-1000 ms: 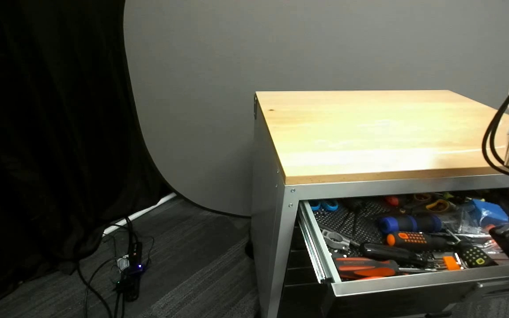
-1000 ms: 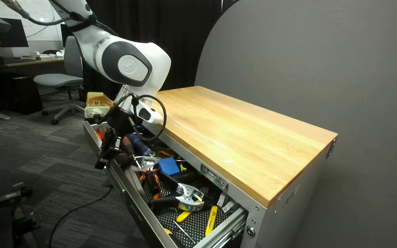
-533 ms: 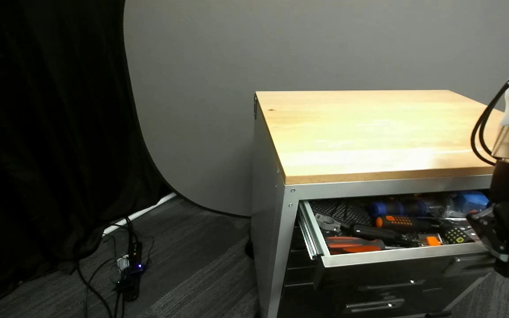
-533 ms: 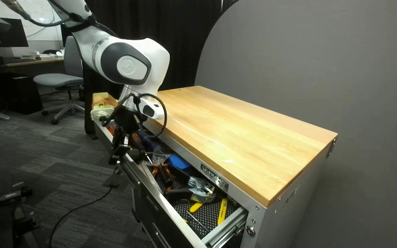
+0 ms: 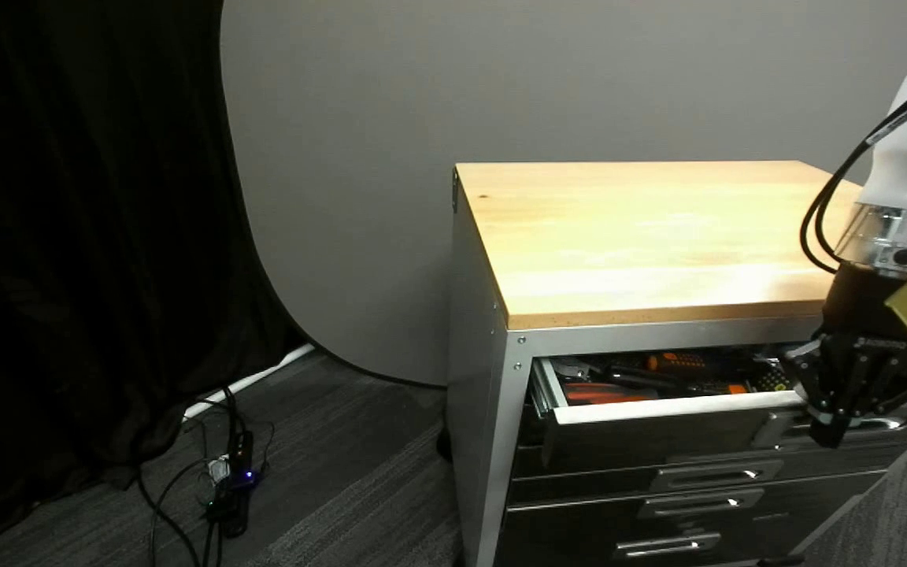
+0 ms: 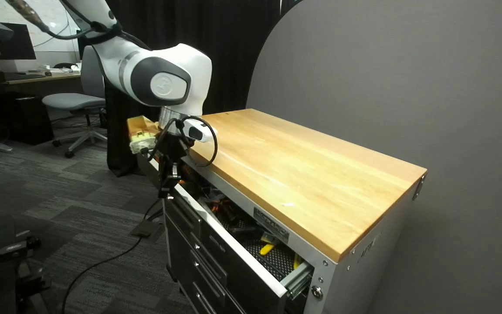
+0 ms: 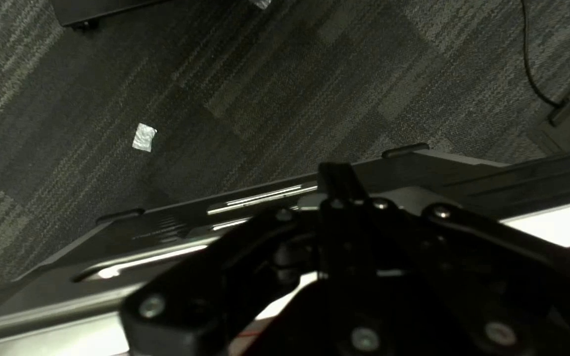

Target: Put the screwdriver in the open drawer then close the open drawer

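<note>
The open drawer (image 5: pixel 658 411) is the top one of the grey cabinet. It is pulled partly out in both exterior views, and its front rim also shows in an exterior view (image 6: pixel 238 247) and in the wrist view (image 7: pixel 67 341). A stubby black tool with yellow marks, seemingly the screwdriver (image 5: pixel 772 379), lies inside it near the front rim. My gripper (image 5: pixel 830 431) is shut and empty, pointing down at the drawer's front beside its silver handle (image 5: pixel 886 425). It seems to press on the front. Its closed fingertips show in the wrist view (image 7: pixel 339 180).
Red-handled pliers (image 5: pixel 599 392) and an orange-and-black handle (image 5: pixel 678 362) lie in the drawer. Like drawers (image 5: pixel 705 472) sit below it. The wooden top (image 5: pixel 674 236) overhangs it. A yellow block (image 6: pixel 141 133) is by my wrist. A cable (image 6: pixel 103 261) runs along the floor.
The drawer has slid a good way into the cabinet, carrying its tools with it. My gripper has moved toward the cabinet along with the drawer front, staying shut.
</note>
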Action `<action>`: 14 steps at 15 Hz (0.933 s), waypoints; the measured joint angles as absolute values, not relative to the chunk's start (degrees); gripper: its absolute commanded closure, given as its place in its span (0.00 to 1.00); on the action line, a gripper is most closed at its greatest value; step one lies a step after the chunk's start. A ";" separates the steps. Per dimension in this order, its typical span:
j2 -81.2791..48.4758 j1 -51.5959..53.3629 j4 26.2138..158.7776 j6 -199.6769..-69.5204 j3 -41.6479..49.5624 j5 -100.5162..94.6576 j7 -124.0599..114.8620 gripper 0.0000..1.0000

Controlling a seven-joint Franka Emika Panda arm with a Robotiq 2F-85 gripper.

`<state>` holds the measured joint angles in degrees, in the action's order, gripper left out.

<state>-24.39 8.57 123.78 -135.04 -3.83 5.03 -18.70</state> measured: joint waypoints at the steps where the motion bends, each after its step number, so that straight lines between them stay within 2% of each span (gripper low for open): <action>1: -24.68 8.97 123.34 -135.72 -3.80 4.26 -18.70 1.00; 7: -26.72 11.91 120.37 -138.84 -3.31 -2.22 -19.41 1.00; 14: -28.75 17.29 119.76 -148.42 -0.25 -11.77 -23.47 1.00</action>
